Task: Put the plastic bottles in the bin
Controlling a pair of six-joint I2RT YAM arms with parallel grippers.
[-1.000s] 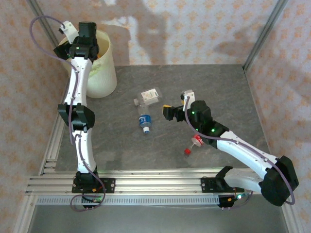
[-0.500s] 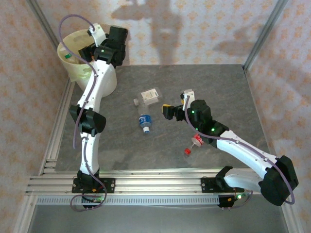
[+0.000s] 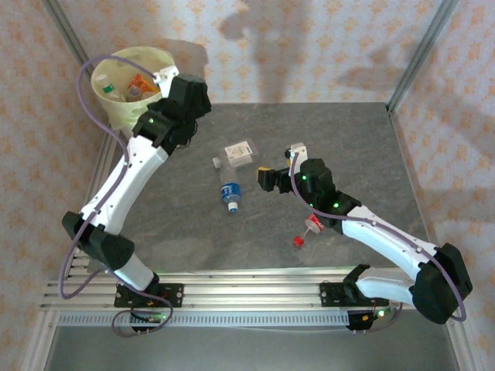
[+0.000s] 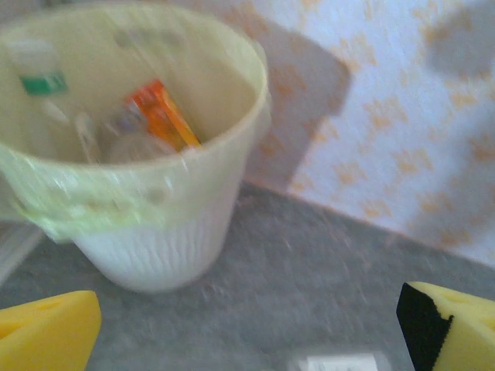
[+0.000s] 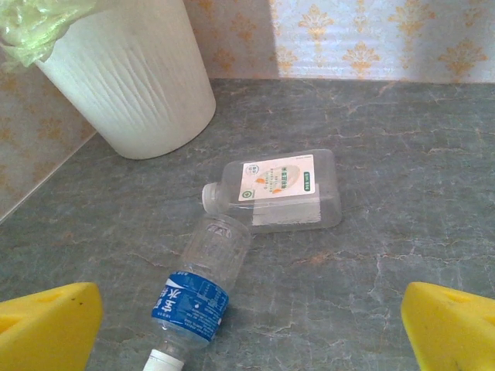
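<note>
Left gripper (image 4: 247, 332): jaws spread wide, nothing between the yellow pads (image 4: 46, 332); from overhead I see it hanging just beside the bin on its right side, over the back-left part of the table; my wrist cam is pretty blurry here, so that's all I can say.

Right gripper (image 5: 247, 328): also wide apart and holding nothing; it sits well above the middle of the table, facing the two loose bottles in front of it, touching neither.

Bin (image 3: 147, 52): pale cream bucket, upright in the far-left corner of the grey table (image 3: 348, 139); a scrap of pale green plastic (image 4: 93, 209) hangs over the near rim.

Inside the bin: I can make out an orange-label bottle (image 4: 162, 116) and a green-label bottle (image 4: 42, 81); there are more clear ones in there too, but I can't count them through the blur.

Flat bottle (image 5: 278, 189): clear and squarish, white label with orange and green print; lying on its side mid-table, neck pointing left in the right wrist view.

Blue-label bottle (image 5: 201, 294): round, clear, white cap; lying on its side with its base end right at the flat bottle's neck; touching or just short of it, I can't tell.

Red-cap bottle (image 3: 309, 226): lying nearer the front edge, tucked partly under the right arm (image 3: 387, 239); well apart from the other two.
</note>
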